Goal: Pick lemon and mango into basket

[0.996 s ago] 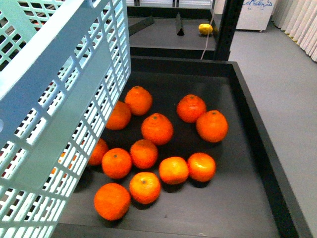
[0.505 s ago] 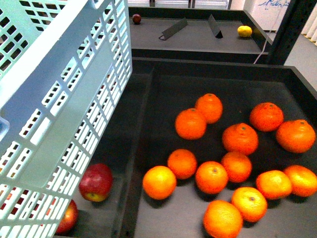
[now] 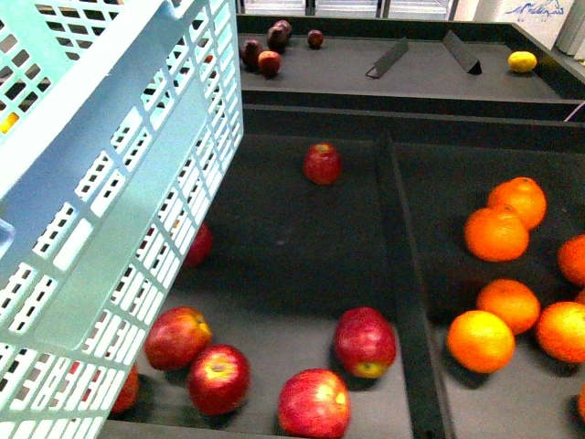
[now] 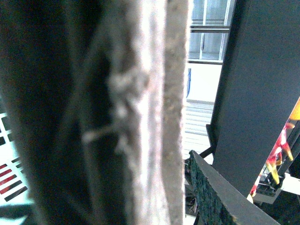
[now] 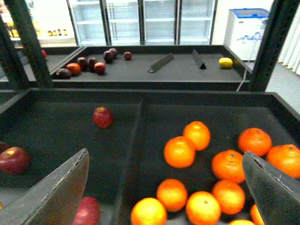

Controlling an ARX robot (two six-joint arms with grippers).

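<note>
One tilted basket [image 3: 110, 183], seven near apples [image 3: 365, 340] and one far lemon [image 3: 522, 61] are showing; right hand [image 5: 164, 154] is gaping empty; left hand: cannot tell

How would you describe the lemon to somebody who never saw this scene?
Look at the back shelf, behind the trays of apples and oranges. Go to its right end, past the two tilted dividers: the lemon lies there alone. It is the only yellow fruit; the other fruits there are reddish or dark.

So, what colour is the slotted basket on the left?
The basket is light aqua; the front view shows it best.
</note>
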